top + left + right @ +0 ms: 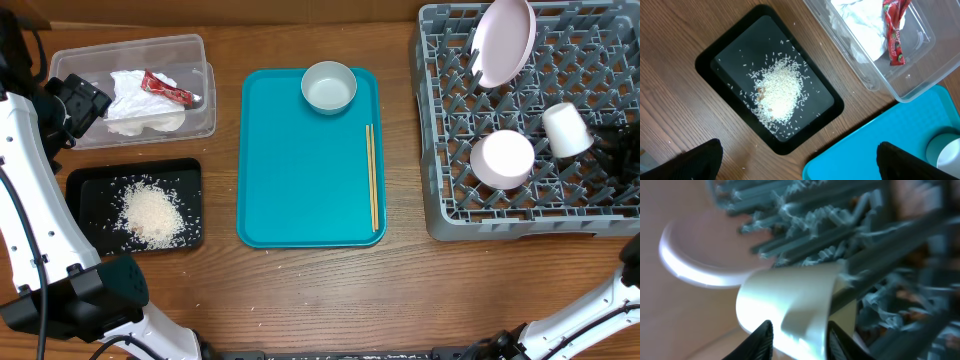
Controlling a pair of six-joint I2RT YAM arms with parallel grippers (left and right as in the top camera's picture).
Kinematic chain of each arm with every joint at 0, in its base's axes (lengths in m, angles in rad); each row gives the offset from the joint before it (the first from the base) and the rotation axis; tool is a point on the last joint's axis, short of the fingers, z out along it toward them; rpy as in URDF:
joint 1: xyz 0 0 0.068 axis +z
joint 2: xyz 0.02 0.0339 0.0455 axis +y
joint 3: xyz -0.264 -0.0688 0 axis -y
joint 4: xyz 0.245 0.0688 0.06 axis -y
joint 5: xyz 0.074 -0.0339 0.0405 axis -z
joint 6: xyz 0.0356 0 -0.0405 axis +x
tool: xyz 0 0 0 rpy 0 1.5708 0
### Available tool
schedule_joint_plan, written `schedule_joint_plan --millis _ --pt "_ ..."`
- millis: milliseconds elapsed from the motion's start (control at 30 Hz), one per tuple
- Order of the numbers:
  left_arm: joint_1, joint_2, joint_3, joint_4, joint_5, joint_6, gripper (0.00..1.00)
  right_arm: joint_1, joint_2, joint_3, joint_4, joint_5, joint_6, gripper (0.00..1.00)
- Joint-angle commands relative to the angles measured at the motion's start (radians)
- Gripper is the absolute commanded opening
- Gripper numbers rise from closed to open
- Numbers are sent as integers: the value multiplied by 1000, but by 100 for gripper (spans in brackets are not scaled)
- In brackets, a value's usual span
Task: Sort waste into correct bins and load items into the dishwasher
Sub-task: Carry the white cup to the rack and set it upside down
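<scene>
Rice (152,212) in black tray (85,180), near left: sorted. Chopsticks (372,178) flat on teal tray (290,190), middle; thin, likely to slip at pickup. Right gripper (800,341) straddles cup (790,297) in rack (440,205), right; clamped or slack, cannot tell; leaning cup may roll off pegs. Bowl (329,86) far, unloaded. Left gripper (800,162) far left, spread wide, empty.

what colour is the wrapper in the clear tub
The wrapper is red with white print, clearest in the left wrist view.

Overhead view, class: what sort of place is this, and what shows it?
Likely a mock dish-clearing station: a loaded grey dish rack, a teal tray, a clear rubbish tub.
</scene>
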Motion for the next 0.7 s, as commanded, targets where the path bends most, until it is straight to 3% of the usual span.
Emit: schedule_joint_plan --millis 0,167,333,567,667 --pt "1 2 2 -2 0 16 100 9 -14 137 -75 222 -14 39" --pt "1 2 2 -2 0 16 100 10 -53 314 -234 341 -11 38" --pt "1 2 2 -2 0 16 100 76 -114 399 -284 414 -12 34" --pt "1 2 2 -2 0 16 100 314 -87 384 -233 716 -8 9" --pt "1 2 2 -2 0 16 100 390 -64 360 -239 921 111 4"
